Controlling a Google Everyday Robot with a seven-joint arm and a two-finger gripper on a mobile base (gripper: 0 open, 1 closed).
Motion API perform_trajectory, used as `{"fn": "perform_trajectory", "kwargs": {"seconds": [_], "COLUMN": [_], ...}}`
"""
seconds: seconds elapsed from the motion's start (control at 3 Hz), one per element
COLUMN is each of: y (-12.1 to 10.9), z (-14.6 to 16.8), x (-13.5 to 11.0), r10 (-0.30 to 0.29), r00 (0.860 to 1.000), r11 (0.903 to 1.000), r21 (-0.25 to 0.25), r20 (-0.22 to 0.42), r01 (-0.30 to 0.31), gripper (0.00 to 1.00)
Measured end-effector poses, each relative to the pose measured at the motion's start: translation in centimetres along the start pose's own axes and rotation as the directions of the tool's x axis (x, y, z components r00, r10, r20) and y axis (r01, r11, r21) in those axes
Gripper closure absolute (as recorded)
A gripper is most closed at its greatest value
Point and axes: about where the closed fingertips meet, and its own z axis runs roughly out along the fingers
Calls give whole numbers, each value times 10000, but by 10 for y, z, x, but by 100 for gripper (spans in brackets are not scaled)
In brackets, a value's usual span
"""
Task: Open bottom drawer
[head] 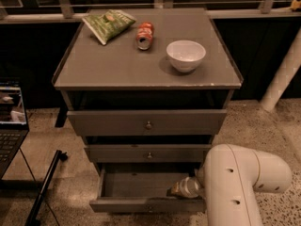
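The end effector (181,188) lies in the pulled-out bottom drawer (141,205), a flat grey wooden box; whether it grips anything cannot be told. Above it are two more grey fronts, the middle drawer (122,153) and the top drawer (108,122), each with a round knob.

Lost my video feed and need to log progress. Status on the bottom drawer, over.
Gripper low in the bottom drawer opening, right side. Drawer pulled out, well open. Black pole on floor left, apart from it.
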Motion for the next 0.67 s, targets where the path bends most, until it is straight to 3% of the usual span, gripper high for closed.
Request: {"fn": "perform_trajectory", "kwargs": {"seconds": [0.33,0.67], "y": [-4,-3], "z": [4,4], "x": [44,43], "r10": [97,96], "r00": [9980,9980], "r11": [9984,9984], "r21": [-549,-549], "r20": [-624,-625], "r01": [-131,-131], "gripper": [100,100]}}
